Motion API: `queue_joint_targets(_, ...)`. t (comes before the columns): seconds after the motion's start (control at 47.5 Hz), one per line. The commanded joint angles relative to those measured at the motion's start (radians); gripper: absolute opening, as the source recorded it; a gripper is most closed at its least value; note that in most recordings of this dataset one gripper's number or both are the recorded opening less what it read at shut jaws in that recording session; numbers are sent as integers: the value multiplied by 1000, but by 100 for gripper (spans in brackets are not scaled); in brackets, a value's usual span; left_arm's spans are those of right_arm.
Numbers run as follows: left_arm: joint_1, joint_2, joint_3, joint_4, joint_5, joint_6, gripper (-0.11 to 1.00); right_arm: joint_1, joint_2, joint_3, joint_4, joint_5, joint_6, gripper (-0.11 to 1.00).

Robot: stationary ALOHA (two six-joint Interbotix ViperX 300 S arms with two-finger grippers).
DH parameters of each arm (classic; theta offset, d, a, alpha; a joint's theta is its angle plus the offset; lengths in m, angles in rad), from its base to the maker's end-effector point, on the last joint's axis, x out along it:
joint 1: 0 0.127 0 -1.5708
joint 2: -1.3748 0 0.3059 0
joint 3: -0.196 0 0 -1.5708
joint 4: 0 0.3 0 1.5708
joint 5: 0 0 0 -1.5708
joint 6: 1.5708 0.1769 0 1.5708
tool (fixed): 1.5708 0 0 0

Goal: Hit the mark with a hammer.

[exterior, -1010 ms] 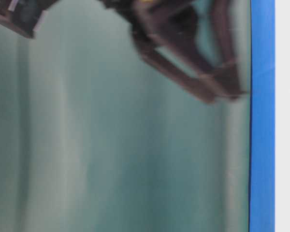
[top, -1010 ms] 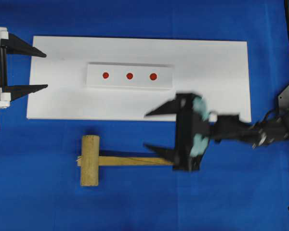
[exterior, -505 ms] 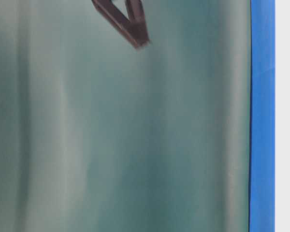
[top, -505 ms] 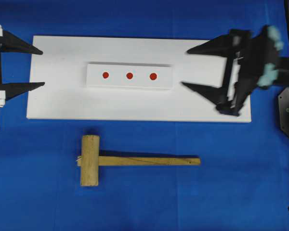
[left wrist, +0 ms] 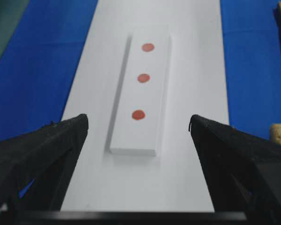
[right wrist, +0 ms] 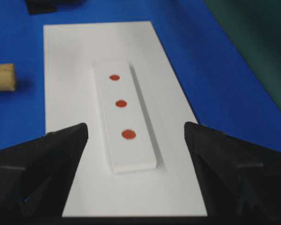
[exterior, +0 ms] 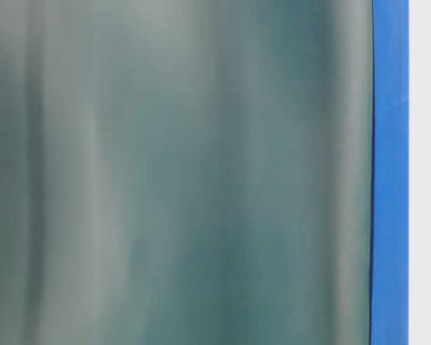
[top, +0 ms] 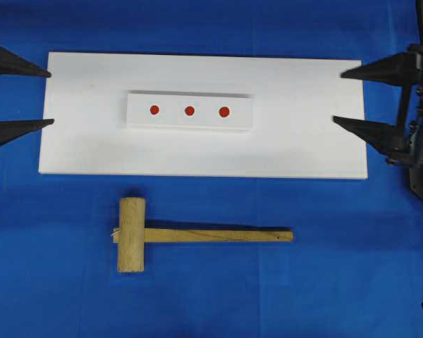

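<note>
Hammer unheld; both tools gaping, empty.
Light-wood mallet with cylindrical head [top: 132, 234] lies on blue counter [top: 338, 282] below white board [top: 303, 148]. Left tool [top: 28, 96], right tool [top: 352, 97] flank board. Best: grasp flat handle mid-length, squarely.

Overhead: raised block [top: 189, 111] w/ 3 marks [top: 189, 110] in a row sits centred on flat board [top: 303, 141]. Hammer [top: 197, 235] lies below board, apart from it, head left, handle running right. Left gripper [top: 17, 97] at board's left edge, right gripper [top: 352, 96] at right edge.
</note>
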Motion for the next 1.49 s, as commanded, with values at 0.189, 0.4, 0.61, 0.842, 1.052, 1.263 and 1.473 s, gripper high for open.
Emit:
queue_joint_targets(0.189,0,-64,15,-3,29,8,88,0,-77,98,2,37,2,75)
queue_joint_targets(0.4,0,-92,29,-3,35,8,88,0,-80,117,3,48,2,70)
queue_joint_targets(0.61,0,-94,41,-3,35,-8,88,0,-80,118,2,60,2,69)
queue_joint_targets(0.842,-14,-94,52,-3,29,-12,88,0,-80,117,2,61,2,69)
queue_joint_targets(1.052,-38,-92,55,-3,29,-17,88,0,-80,115,2,61,2,69)
queue_joint_targets(1.263,-38,-92,57,-3,29,-21,88,2,-80,115,2,61,2,69)
queue_joint_targets(1.473,-38,-92,57,-3,29,-21,88,0,-80,115,3,63,2,69)
